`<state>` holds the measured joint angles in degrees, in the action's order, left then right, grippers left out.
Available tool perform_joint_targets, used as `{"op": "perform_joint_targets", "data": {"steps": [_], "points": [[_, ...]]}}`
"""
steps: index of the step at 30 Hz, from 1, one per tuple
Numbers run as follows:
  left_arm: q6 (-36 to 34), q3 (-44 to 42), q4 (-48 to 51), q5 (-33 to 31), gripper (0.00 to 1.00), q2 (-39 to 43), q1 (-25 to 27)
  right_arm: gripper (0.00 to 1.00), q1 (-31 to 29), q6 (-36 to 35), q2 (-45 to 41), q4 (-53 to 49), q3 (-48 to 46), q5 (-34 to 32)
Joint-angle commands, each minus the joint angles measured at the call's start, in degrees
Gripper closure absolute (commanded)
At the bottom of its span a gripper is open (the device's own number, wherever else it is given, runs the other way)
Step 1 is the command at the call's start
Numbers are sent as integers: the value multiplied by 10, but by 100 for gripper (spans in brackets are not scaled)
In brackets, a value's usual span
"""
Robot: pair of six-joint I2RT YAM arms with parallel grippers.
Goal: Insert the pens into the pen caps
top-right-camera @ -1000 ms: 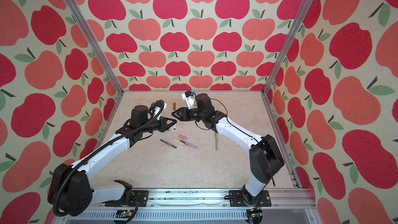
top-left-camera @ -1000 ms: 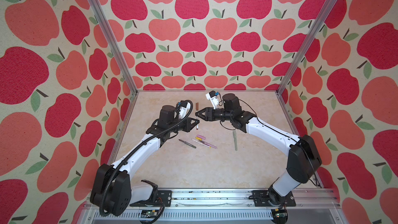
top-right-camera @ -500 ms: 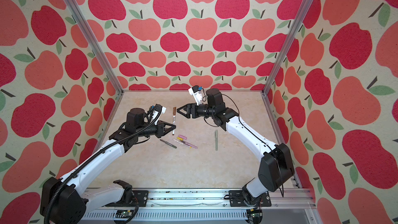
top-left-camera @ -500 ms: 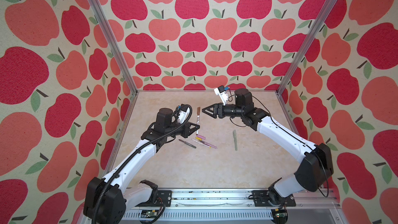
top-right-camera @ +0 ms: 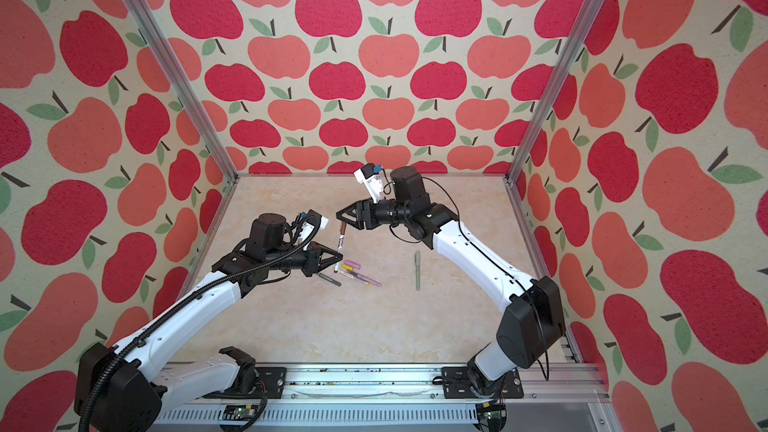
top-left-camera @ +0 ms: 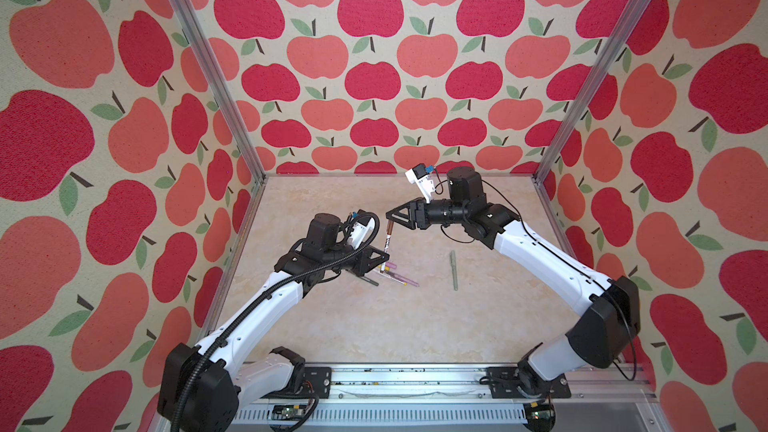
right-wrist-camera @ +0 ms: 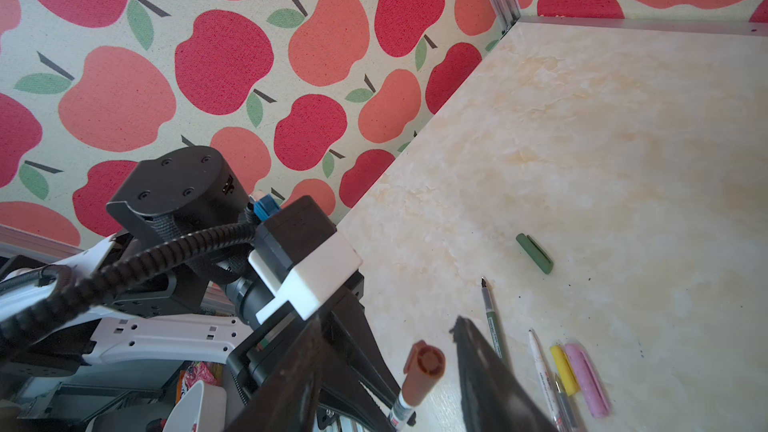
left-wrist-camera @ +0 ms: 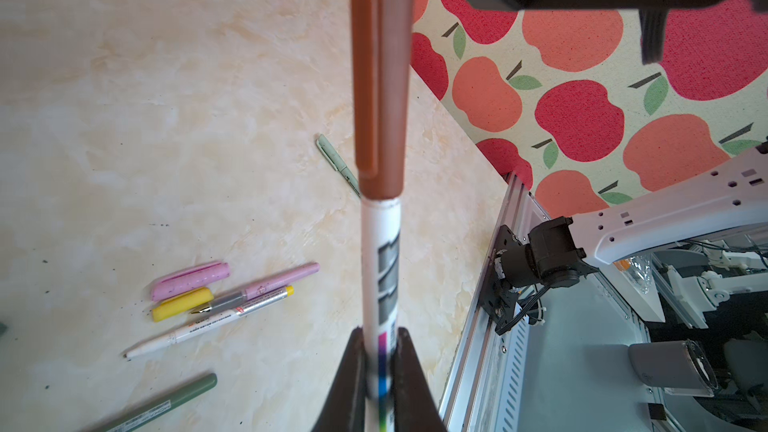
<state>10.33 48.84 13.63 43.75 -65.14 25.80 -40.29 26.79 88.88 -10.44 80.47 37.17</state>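
My left hand is pinched tight on the lower end of the grey-white-and-brown pen, holding it nearly upright above the middle of the bench. In the left wrist view my two dark fingertips squeeze the barrel's striped end. The brown cap sits fully on the pen's top end, so the tip inside it is hidden.

My right hand hangs at the cap's height with its fingers spread. In the right wrist view the brown cap stands in the gap between them, touching neither.

On the bench just below and to the right of my left hand lies a small cluster. The lilac-pink cap and the yellow cap lie side by side, both empty. The lilac-pink pen and the white-and-yellow pen lie beside them, tips bare. The dark green pen lies on the near-left side of the cluster, also uncapped. Its dark green cap lies by itself a little way past its tip. The sage green pen lies alone to the right, well apart from the cluster, pointing from near to far.

My left arm rises from the near-left end of the base rail and reaches toward the centre, wrist level and hand pointing right. My right arm rises from the near-right end, bends at a raised elbow, and stretches far and leftward. Its hand points left, slightly higher and farther back than my left hand.
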Motion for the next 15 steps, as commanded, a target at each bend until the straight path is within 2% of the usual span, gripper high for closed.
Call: {"op": "perform_joint_targets", "data": {"steps": [1, 9, 15], "points": [[-18, 11, 7, -4, 98, 3, 4, 47, -4, -22, 13, -28, 16, -4], [-19, 10, 4, -4, 98, 5, 7, 48, -4, -31, 22, -42, 29, -12], [-18, 13, 0, -4, 98, 1, 8, 62, -4, -29, 28, -44, 29, -9]]}}
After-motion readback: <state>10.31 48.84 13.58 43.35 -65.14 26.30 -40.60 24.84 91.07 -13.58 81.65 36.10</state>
